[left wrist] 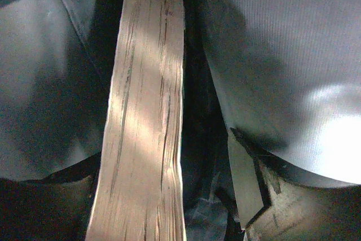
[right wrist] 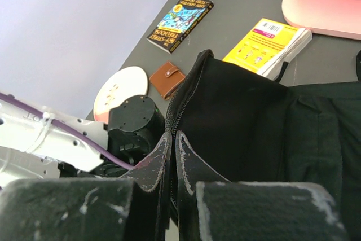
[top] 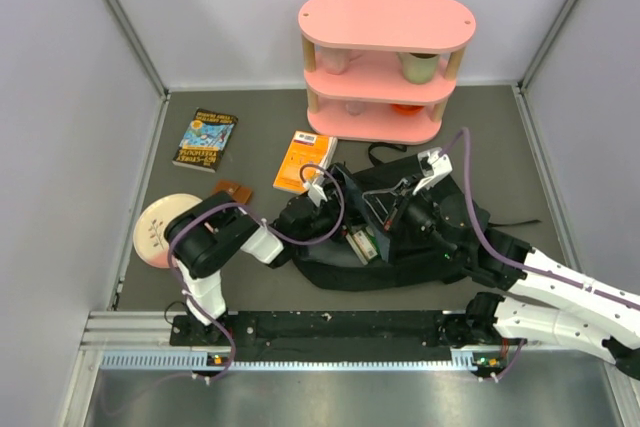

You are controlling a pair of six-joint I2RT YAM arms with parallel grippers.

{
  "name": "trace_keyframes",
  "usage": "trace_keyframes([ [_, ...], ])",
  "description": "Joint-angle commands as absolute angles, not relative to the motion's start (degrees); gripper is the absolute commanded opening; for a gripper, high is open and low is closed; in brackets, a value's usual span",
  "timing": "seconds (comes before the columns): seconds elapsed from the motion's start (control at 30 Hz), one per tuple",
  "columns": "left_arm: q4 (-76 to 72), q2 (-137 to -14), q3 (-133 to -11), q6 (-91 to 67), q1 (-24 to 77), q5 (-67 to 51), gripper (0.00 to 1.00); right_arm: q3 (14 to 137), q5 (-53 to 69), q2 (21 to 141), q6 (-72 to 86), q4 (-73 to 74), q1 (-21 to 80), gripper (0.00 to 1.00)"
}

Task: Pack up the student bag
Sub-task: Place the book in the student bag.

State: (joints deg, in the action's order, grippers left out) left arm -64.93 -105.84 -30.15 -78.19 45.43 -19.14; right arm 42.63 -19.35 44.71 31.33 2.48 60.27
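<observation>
Progress: midway, we judge | right gripper (right wrist: 172, 159) pinches student bag (top: 335, 269) rim, mouth held open | left gripper (top: 332, 207) inside, beside thick book (left wrist: 141, 111); grip unclear | yellow book (right wrist: 265, 40), paperback (right wrist: 180, 21), wallet (right wrist: 167, 77) beyond it, unpacked

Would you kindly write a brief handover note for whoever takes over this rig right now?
Right gripper: fingers shut on the zipper edge of the student bag, holding it open.
Left gripper: reaching into the bag by a book seen page-edge on; grip unclear.
Done: that book is inside.
Likely left: blue book, yellow book, brown wallet, all lying outside on the table.
</observation>
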Motion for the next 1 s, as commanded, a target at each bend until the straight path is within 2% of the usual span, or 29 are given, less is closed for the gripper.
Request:
trace_keyframes([
  [0.0,-63.12,-100.29,-28.39,-74.54,45.7,-20.74,0.66,43.07,-21.44,43.94,31.64,-0.79,61.35,0.0],
  [0.23,-42.83,-88.44,-27.6,-65.49,45.79,-16.27,0.67,45.0,-22.06,45.88,31.37,-0.18,60.91,0.0],
  [0.37,-34.3,-84.47,-27.42,-62.76,45.7,-14.15,0.72,45.26,-21.01,47.11,32.08,-0.35,60.21,0.0],
  [0.7,-30.86,-81.21,-23.82,-64.86,45.88,-12.83,0.72,45.62,-19.51,48.78,32.34,-1.05,59.85,0.0],
  [0.83,-30.15,-78.67,-21.98,-65.04,46.23,-12.31,0.56,45.62,-19.16,48.95,32.52,-1.14,59.59,0.0],
  [0.87,-30.32,-78.31,-21.19,-65.04,46.4,-12.13,0.41,45.7,-19.16,48.96,32.52,-1.23,59.59,0.0],
  [0.93,-30.58,-77.87,-20.83,-64.95,46.58,-12.04,0.3,45.7,-18.9,49.13,32.78,-1.49,59.5,0.0],
  [0.97,-31.63,-78.05,-20.74,-64.78,46.5,-12.13,0.1,45.62,-18.64,49.22,32.7,-1.49,59.5,0.0],
])
